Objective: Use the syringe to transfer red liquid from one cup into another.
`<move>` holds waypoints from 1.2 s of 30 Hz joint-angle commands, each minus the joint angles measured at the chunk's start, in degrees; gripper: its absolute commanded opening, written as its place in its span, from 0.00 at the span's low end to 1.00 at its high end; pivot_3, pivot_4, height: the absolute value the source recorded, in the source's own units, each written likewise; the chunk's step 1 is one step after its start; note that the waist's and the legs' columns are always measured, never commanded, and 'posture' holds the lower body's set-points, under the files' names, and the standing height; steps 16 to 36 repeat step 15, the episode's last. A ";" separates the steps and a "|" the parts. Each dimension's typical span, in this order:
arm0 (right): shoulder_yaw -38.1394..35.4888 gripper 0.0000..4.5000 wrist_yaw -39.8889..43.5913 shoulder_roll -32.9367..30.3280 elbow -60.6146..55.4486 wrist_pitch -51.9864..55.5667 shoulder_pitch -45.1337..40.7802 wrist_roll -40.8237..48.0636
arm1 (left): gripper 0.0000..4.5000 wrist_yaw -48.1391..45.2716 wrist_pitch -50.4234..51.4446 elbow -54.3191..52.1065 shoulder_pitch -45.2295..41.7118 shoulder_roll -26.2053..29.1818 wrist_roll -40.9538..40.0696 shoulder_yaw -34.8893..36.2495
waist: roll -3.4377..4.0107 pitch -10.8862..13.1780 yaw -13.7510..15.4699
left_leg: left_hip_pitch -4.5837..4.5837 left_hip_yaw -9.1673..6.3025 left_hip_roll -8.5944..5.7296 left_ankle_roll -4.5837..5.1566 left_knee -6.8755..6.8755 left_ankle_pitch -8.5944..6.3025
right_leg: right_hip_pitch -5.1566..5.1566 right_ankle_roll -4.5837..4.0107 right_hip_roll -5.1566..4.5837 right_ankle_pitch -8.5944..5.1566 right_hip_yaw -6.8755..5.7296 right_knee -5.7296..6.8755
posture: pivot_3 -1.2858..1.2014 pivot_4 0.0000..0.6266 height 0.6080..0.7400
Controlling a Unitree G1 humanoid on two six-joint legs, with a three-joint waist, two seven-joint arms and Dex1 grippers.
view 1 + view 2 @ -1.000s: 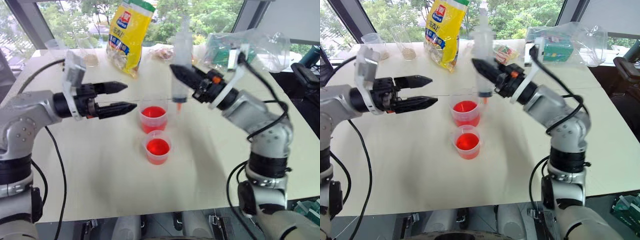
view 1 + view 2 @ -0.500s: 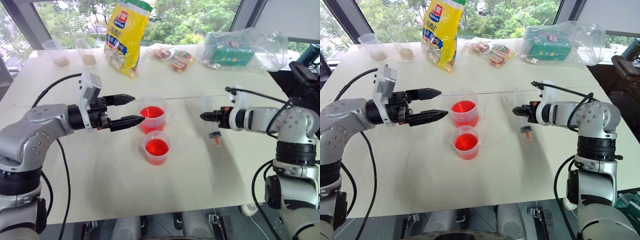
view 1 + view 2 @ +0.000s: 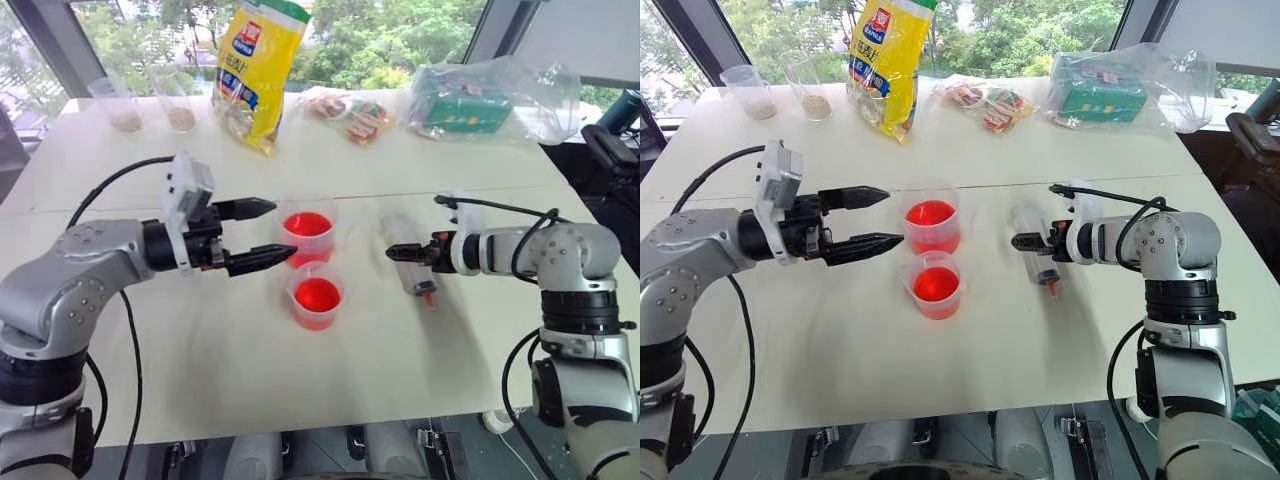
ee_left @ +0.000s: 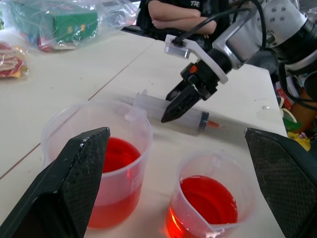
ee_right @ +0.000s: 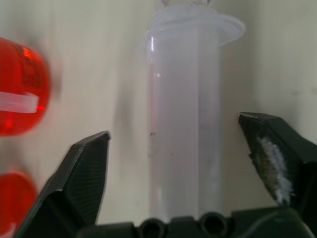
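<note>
Syringe (image 3: 1037, 250) lies flat on table (image 3: 970, 340), between spread fingers of right gripper (image 5: 190, 173), barrel clear of both pads, nothing held. Two cups of red liquid just beyond its fingertips: taller cup (image 3: 931, 221), lipped cup (image 3: 932, 283). Left gripper (image 3: 872, 218) wide open, empty, level beside taller cup. Judgement: transfer looks finished, syringe set down; lift right gripper straight off, avoid nudging barrel into roll toward cups. Behind: yellow bag (image 3: 886, 58), snack packets, plastic bag (image 3: 1135, 85), window.
</note>
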 commanded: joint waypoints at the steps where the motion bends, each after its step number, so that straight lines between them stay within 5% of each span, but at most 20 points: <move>1: 0.64 0.99 5.70 -5.60 -8.50 -1.21 0.16 0.38 | 1.00 -0.44 -0.41 -1.78 -0.22 0.81 -1.28 0.53 | 0.00 0.00 -0.03 | -0.01 -0.01 0.00 0.01 -0.01 0.00 | 0.00 -0.02 0.00 -0.02 0.00 -0.01 | 0.52 0.24 1.00; 7: -6.67 0.99 17.74 -15.88 -20.99 -0.59 2.26 8.25 | 1.00 -0.84 -0.10 -2.58 1.19 2.59 -1.82 1.74 | 0.00 0.00 -0.06 | -0.02 0.00 0.01 0.08 -0.03 -0.06 | -0.01 0.05 0.01 0.01 -0.02 -0.07 | 0.52 0.24 1.00; 15: -19.02 0.99 25.54 -18.87 -31.83 -3.59 8.03 19.75 | 1.00 1.28 1.71 -3.27 1.83 3.22 -5.32 3.75 | 0.00 0.01 0.05 | -0.01 0.00 0.02 0.08 0.00 -0.06 | 0.02 -0.10 -0.01 -0.07 -0.01 -0.09 | 0.52 0.24 1.00; 36: -19.02 0.99 25.54 -18.87 -31.83 -3.59 8.03 19.75 | 1.00 1.28 1.71 -3.27 1.83 3.22 -5.32 3.75 | 0.00 0.01 0.05 | -0.01 0.00 0.02 0.08 0.00 -0.06 | 0.02 -0.10 -0.01 -0.07 -0.01 -0.09 | 0.52 0.24 1.00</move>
